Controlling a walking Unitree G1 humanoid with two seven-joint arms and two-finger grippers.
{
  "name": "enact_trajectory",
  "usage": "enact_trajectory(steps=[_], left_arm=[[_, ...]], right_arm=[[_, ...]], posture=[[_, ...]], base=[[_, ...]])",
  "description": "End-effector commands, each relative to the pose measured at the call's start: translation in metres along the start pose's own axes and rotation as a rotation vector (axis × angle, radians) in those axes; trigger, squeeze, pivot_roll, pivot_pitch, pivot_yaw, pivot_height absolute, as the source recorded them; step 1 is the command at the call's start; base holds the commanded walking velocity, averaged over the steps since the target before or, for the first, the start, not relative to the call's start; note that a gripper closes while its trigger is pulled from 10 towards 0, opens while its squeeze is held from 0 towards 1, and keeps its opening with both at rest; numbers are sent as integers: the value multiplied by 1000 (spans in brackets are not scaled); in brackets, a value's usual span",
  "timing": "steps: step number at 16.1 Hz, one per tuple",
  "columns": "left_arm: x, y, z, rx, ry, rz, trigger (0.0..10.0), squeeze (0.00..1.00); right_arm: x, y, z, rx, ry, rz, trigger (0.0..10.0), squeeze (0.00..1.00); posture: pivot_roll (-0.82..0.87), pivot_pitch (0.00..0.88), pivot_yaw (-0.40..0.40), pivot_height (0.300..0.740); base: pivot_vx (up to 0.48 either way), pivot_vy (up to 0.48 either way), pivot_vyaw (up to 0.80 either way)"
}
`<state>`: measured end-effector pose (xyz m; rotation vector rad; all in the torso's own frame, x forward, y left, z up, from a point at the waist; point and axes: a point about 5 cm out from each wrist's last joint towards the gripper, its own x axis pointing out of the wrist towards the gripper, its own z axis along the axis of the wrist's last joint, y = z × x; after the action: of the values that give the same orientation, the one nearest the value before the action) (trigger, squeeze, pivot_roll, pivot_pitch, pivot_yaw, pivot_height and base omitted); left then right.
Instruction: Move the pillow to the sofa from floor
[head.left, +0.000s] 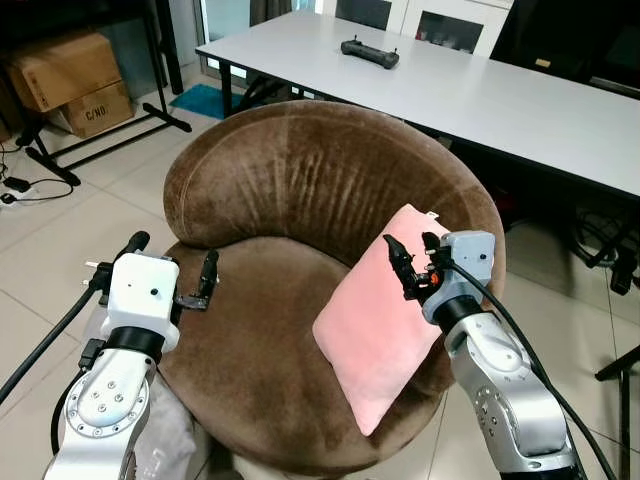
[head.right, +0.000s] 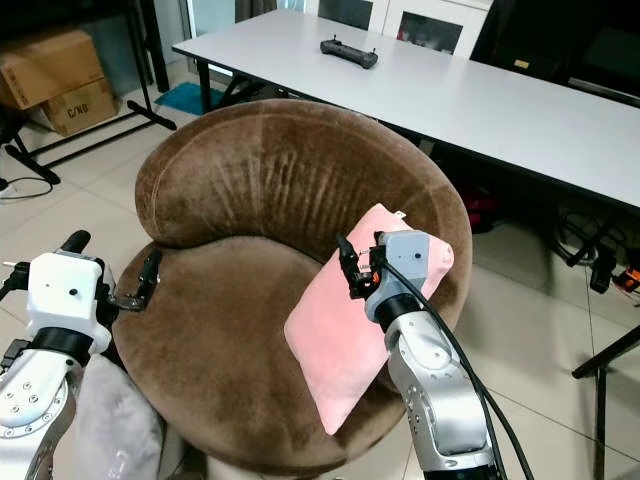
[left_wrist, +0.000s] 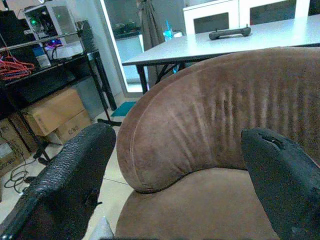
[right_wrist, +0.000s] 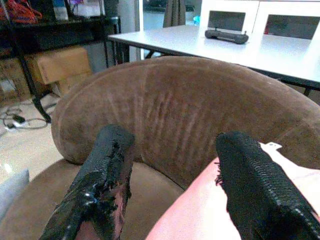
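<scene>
Tiled floor (head.left: 60, 250) and a white table (head.left: 520, 100) lie behind the brown sofa (head.left: 300, 190); our pink pillow (head.left: 375, 320) leans on the sofa's right arm, within the seat; our right gripper (head.left: 415, 262) hovers there, fingers spread; our left gripper (head.left: 205, 285), also spread, sits at the sofa's left edge; we judge the pillow rests securely.

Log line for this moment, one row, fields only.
pillow: on sofa, leaning on right armrest | right gripper: open, over pillow | left gripper: open, over seat's left edge | table: behind
</scene>
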<state>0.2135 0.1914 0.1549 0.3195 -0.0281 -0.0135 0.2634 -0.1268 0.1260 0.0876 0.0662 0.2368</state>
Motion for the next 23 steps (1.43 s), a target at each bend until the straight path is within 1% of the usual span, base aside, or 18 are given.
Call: enact_trajectory(steps=[1, 3, 7, 13, 15, 17, 18, 20, 23], left_arm=[[-1, 0, 4, 4, -18, 8, 10000, 0], [-1, 0, 3, 4, -21, 12, 10000, 0], [-1, -1, 3, 2, -26, 10, 10000, 0], [-2, -1, 3, 4, -31, 4, 10000, 0], [-2, 2, 0, 10, -26, 16, 10000, 0], [1, 5, 0, 19, -29, 28, 10000, 0], [4, 7, -1, 26, -26, 28, 10000, 0], [6, 8, -2, 24, -25, 23, 10000, 0], [12, 8, -1, 26, -32, 7, 10000, 0]], right_arm=[[1, -3, 4, -20, -4, -15, 10000, 0], [2, -8, 3, -14, 22, -37, 10000, 0], [1, -7, 2, -24, 34, -41, 10000, 0], [-1, -7, -2, -8, 60, -54, 10000, 0], [-1, -15, -12, 16, 106, -105, 10000, 0], [-2, -19, -19, -22, 138, -132, 10000, 0], [-2, -18, -20, -35, 140, -124, 10000, 0], [-4, -17, -19, -27, 139, -116, 10000, 0], [-4, -17, -19, -20, 134, -123, 10000, 0]], posture=[[96, 0, -98, 740], [95, 0, -100, 740], [93, 0, -103, 740], [97, 0, -103, 740], [104, 0, -103, 740], [104, 0, -91, 740], [102, 0, -73, 740], [101, 0, -61, 740], [99, 0, -40, 740]], base=[[-240, 0, 0], [-246, 0, 0], [-243, 0, 0], [0, 0, 0], [0, 0, 0], [0, 0, 0], [0, 0, 0], [0, 0, 0], [0, 414, 0]])
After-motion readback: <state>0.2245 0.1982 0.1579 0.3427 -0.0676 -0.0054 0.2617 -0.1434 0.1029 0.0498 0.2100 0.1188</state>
